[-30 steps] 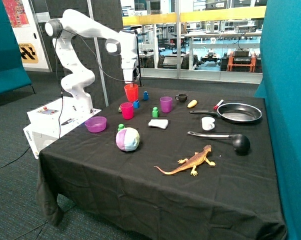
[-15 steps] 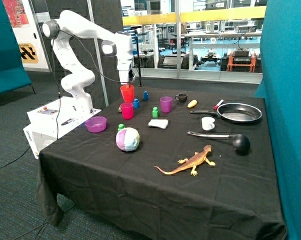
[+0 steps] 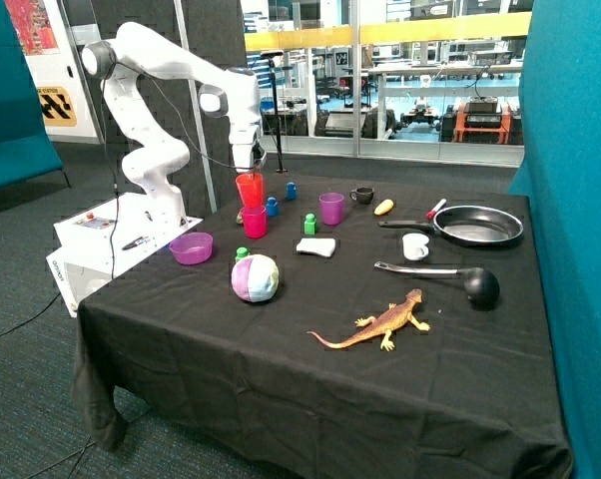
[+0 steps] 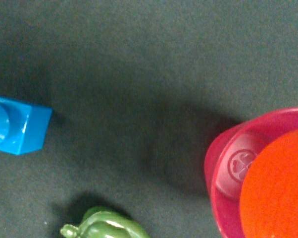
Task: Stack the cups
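Observation:
My gripper is shut on the rim of the red cup and holds it in the air just above the magenta-pink cup, which stands upright on the black cloth. In the wrist view the red cup's underside partly covers the open mouth of the magenta-pink cup, set off to one side of it. The translucent purple cup stands alone a short way off, toward the pan.
Blue blocks and a green block stand close around the cups, with a white cloth. A purple bowl, a pastel ball, a toy lizard, a ladle, a pan and two small mugs share the table.
The arm has carried the red cup away from the blue blocks and lower, to just above the magenta-pink cup. Nothing else on the table has moved.

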Robot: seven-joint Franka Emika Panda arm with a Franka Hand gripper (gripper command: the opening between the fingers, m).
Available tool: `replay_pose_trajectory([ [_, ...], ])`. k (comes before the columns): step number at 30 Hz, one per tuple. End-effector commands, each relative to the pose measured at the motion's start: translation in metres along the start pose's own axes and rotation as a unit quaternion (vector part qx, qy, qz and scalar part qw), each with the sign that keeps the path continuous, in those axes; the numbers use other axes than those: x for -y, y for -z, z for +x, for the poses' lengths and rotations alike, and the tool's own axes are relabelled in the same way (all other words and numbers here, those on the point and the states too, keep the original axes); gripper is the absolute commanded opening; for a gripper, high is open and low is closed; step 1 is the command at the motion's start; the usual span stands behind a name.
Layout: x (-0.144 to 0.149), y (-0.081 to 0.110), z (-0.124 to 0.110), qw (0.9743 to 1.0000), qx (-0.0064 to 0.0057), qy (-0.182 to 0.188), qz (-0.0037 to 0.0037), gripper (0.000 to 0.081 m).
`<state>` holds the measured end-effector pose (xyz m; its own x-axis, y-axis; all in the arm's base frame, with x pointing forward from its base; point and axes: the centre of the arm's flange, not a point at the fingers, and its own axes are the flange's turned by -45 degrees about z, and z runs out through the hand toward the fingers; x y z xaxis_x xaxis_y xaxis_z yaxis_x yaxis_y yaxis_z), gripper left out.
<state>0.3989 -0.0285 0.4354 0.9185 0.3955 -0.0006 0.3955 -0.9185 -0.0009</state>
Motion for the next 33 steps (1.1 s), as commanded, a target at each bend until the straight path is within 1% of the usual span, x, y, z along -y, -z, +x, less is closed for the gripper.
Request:
replay_pose_trajectory([
  [1, -0.001, -0.009, -0.007, 1.0000, -0.0003, 0.000, -0.00044, 0.0000],
  [8, -0.003, -0.013, -0.008, 1.0000, -0.0003, 0.000, -0.00044, 0.0000],
  [21, -0.009, -0.017, -0.004, 1.0000, -0.0003, -0.006, -0.00044, 0.0000],
  [33, -0.006, -0.025, -0.004, 1.0000, -0.0003, -0.002, -0.00044, 0.0000],
])
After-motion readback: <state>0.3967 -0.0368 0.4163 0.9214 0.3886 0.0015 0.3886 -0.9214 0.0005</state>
